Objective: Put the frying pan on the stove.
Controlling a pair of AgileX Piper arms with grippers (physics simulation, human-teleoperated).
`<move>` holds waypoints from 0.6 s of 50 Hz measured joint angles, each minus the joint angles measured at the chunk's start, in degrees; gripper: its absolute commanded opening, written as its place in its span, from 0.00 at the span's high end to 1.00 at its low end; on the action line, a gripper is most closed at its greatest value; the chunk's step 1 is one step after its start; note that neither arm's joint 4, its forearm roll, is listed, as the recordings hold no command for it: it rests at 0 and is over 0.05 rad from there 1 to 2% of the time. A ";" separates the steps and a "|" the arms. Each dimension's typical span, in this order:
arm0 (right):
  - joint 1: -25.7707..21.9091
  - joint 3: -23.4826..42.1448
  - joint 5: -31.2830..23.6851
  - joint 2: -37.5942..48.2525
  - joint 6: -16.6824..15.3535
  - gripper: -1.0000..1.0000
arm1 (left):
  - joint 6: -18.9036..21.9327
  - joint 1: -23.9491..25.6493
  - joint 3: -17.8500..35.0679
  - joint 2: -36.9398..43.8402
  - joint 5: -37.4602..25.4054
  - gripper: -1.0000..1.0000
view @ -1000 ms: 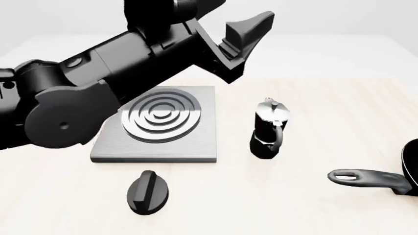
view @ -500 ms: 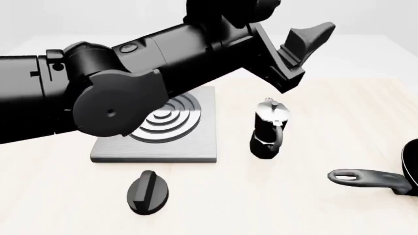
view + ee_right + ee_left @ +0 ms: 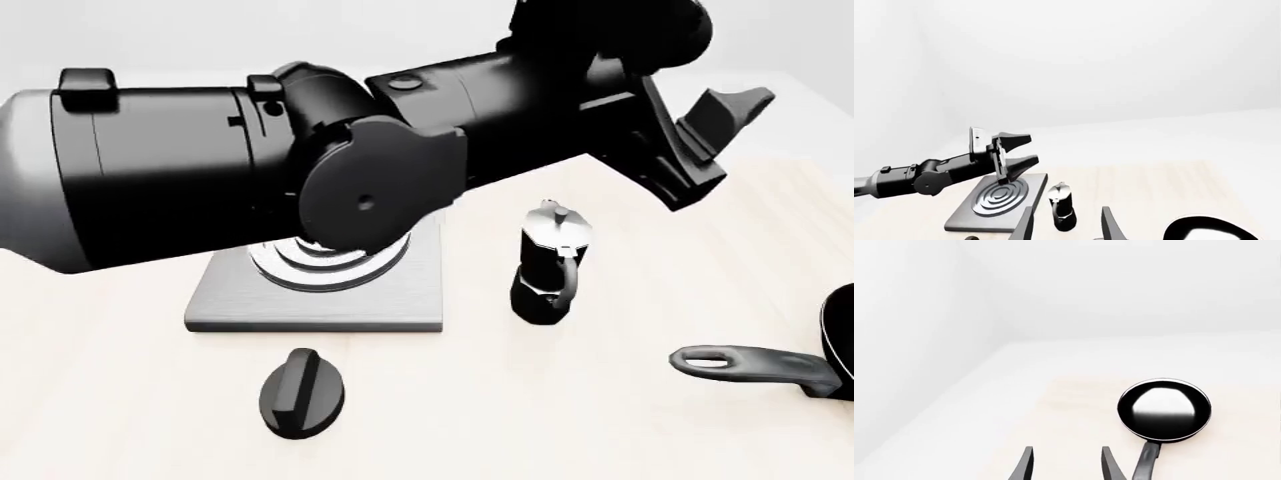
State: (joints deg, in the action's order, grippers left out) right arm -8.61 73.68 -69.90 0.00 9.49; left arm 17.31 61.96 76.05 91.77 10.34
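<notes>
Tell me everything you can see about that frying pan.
The frying pan is round, shallow and glossy black with a thin bright rim. Its long dark grey handle ends in a slot. It lies flat on the pale wooden table, right of the moka pot, partly out of the front view. Nothing grips it.

Moka pot [image 3: 547,262] between stove [image 3: 387,295] and frying pan [image 3: 747,365]
</notes>
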 measured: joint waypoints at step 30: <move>-0.17 -0.12 0.00 0.00 0.48 0.00 | 4.62 1.98 15.34 10.93 -13.24 0.00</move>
State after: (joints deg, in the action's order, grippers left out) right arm -8.78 73.56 -69.90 0.00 9.97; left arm 21.93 63.94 91.39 102.70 -2.90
